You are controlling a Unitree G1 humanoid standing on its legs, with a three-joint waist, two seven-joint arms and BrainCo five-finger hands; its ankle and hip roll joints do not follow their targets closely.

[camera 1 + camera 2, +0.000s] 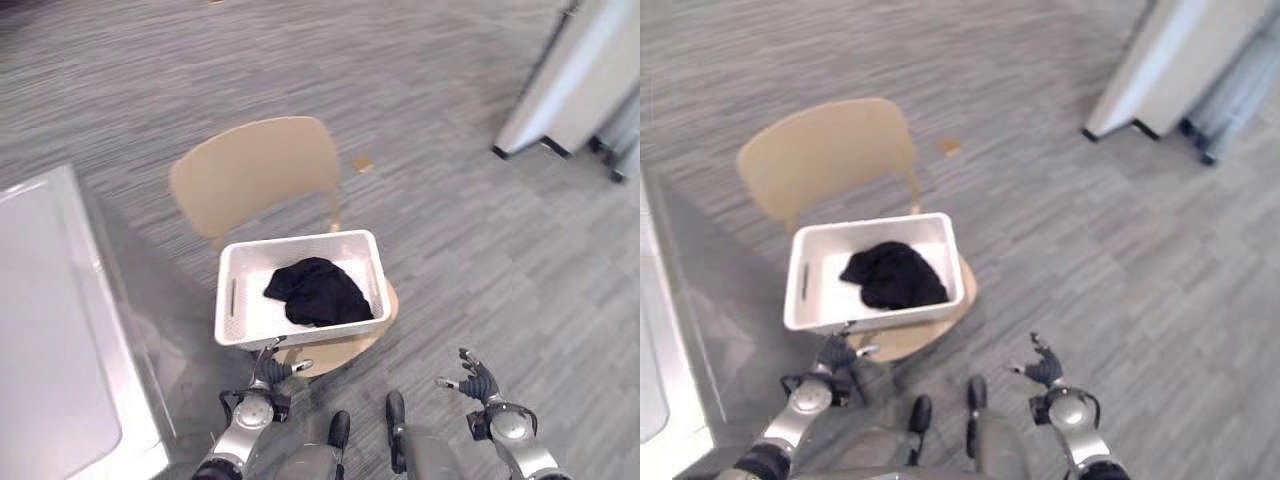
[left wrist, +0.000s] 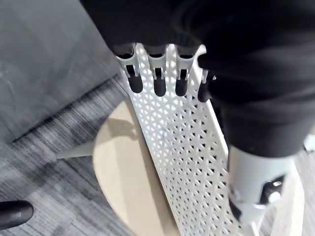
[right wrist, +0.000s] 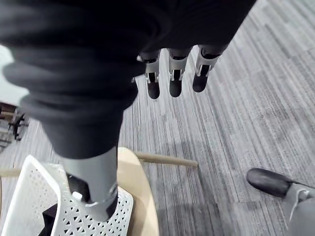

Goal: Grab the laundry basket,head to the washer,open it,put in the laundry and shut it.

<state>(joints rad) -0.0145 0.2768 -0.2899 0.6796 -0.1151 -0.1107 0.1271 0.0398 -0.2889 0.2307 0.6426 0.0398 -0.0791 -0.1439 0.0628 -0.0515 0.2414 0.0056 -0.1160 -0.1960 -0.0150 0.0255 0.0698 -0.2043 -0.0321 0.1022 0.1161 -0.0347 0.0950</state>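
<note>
A white perforated laundry basket (image 1: 232,300) stands on the round seat of a tan chair (image 1: 250,170), with a black garment (image 1: 318,292) lying in it. My left hand (image 1: 272,372) is at the basket's near wall (image 2: 187,147), its fingers (image 2: 157,83) straight and spread along the mesh, holding nothing. Off the chair's right side, my right hand (image 1: 478,380) hovers open above the carpet, its fingers (image 3: 170,78) extended and apart from the basket's corner (image 3: 29,206). The white washer (image 1: 50,330) stands at the left.
The chair's back rises behind the basket and its seat edge (image 2: 123,172) juts out under the near wall. A white panel on dark feet (image 1: 570,80) stands at the far right. A small tan scrap (image 1: 362,162) lies on the grey carpet.
</note>
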